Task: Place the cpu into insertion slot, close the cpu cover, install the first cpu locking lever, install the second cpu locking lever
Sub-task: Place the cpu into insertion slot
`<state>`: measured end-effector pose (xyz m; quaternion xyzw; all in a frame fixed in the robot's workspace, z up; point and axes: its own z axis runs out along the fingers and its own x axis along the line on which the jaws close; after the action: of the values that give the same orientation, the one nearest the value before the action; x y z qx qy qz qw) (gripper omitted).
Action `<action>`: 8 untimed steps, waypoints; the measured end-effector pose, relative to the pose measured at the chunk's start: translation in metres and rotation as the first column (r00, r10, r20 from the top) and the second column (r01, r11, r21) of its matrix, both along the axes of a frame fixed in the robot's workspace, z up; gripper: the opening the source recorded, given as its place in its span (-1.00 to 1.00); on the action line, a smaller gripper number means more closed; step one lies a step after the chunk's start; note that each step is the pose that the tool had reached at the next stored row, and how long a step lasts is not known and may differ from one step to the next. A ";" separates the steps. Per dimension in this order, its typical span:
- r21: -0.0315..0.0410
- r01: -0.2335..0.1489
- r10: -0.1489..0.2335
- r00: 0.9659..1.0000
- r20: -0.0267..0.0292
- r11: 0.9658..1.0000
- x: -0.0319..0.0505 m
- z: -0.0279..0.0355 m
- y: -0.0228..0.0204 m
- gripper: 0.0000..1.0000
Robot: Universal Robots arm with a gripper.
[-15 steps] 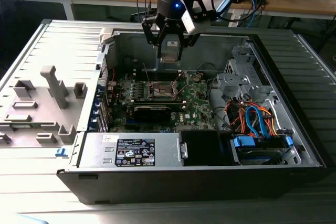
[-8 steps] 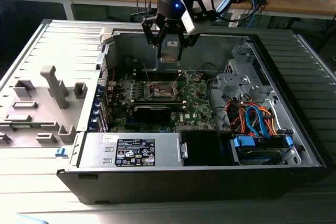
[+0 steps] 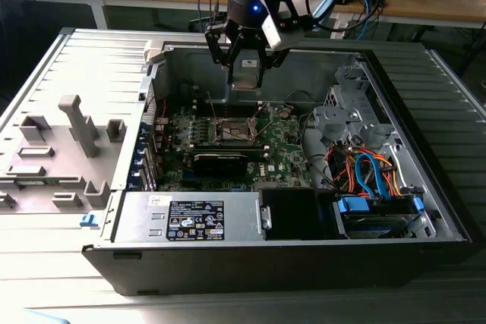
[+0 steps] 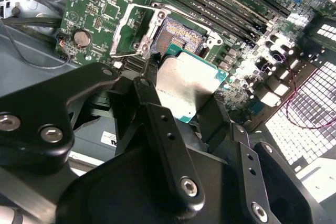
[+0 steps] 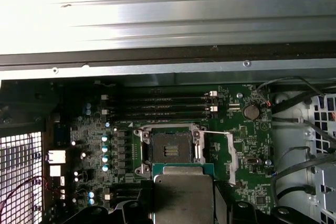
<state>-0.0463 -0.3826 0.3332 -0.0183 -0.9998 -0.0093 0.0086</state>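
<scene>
A: Which step is judged to be in hand?

B: The first one. The chip [image 4: 186, 85] is clamped by its edges in the gripper [image 3: 245, 80], with its metal top turned toward the wrist cameras. It is carried above the board [image 3: 285, 142] and is not yet seated.

A: And where is the socket placed?

B: The socket [image 5: 170, 148] is found below the gripper and a little ahead of the held chip, well apart from it in height. Its contact field is left bare, since the cover [image 5: 231, 158] is folded back to one side (swung open on its hinge, as far as can be told).

A: What is called for by the placement?

B: By judgement, the chip's edges are to be squared with the socket frame, and the chip is to be kept level on the way down. The contacts could be harmed by a tilted or shifted set-down.

A: What is given by one view and not by another?

B: The height gap between chip and board is read from the exterior view. The bare contacts and the folded cover are made out far better in both wrist views.
</scene>
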 end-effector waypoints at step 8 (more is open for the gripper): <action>0.000 0.018 -0.018 1.000 0.000 1.000 0.0000 -0.0005 0.0000 0.09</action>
<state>-0.0463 -0.3826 0.3327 -0.0273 -0.9995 -0.0092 0.0085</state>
